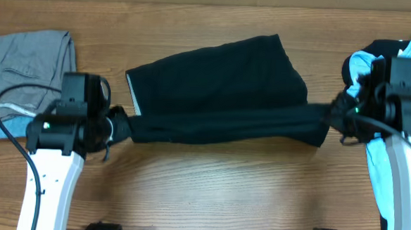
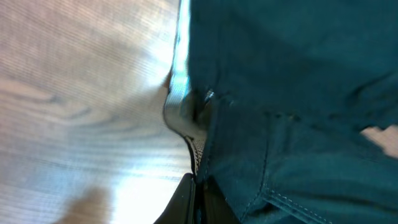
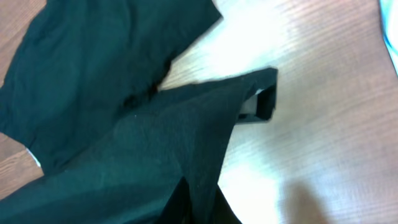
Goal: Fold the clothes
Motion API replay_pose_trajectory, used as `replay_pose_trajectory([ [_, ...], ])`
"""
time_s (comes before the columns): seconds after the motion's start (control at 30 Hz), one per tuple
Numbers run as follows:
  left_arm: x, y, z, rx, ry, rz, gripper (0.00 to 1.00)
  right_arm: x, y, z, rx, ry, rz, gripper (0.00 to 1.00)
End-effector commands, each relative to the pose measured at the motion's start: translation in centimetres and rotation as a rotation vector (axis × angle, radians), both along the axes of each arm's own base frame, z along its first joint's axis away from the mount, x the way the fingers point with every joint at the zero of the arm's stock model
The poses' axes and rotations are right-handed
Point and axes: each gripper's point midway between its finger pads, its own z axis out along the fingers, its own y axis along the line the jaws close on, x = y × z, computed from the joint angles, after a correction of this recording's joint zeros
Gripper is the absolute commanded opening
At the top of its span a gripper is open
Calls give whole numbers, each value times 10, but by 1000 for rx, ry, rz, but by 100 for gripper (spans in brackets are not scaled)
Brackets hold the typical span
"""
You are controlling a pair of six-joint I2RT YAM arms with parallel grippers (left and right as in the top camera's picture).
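Glare whitens the table (image 2: 74, 124) in both soft, blurry wrist views

The black shorts (image 1: 221, 88) lie spread across the middle of the counter. Their pale grey waistband (image 1: 132, 93) is at the 9 o'clock end. The near edge is lifted and pulled into a taut, folded band from 9 to 3 o'clock, pinched by the left pincer (image 1: 117, 124) and the right pincer (image 1: 332, 114). A crumpled grey garment (image 1: 25, 63) sits at 10 o'clock, and a light blue T-shirt (image 1: 354, 66) is bunched at 3 o'clock.
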Motion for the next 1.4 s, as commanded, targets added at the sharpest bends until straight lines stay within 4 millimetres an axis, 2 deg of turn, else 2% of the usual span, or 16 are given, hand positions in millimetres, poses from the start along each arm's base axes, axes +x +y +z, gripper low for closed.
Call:
replay_pose_trajectory([
  [0.0,35,26,34,112,-90,86,4,36,-14,12,-74,-71,25,4],
  [0.07,56,33,50,146,-123,105,4,59,-10,22,-58,-145,59,4],
  [0.13,68,34,55,149,-131,107,4,71,-8,30,-66,-198,69,4],
  [0.23,86,34,46,150,-125,107,4,87,-3,39,-71,-270,83,4],
  [0.33,101,35,30,154,-102,106,4,101,2,38,-76,-300,94,4],
  [0.4,113,38,18,172,-89,113,4,115,10,31,-73,-309,112,4],
  [0.63,143,51,7,238,-134,151,4,154,28,-7,-60,-289,122,4],
  [0.83,169,55,-3,254,-179,166,4,190,27,-47,-75,-279,91,4],
  [0.97,183,54,-22,254,-169,163,4,210,28,-54,-74,-325,89,4],
  [1.03,190,55,-40,257,-144,159,4,221,31,-54,-72,-360,92,4],
  [1.13,196,57,-57,274,-122,154,4,226,36,-57,-70,-374,101,4],
  [1.27,204,60,-76,291,-104,158,4,241,51,-77,-67,-384,127,4],
  [1.37,209,61,-78,294,-113,161,4,254,63,-87,-64,-416,145,4],
])
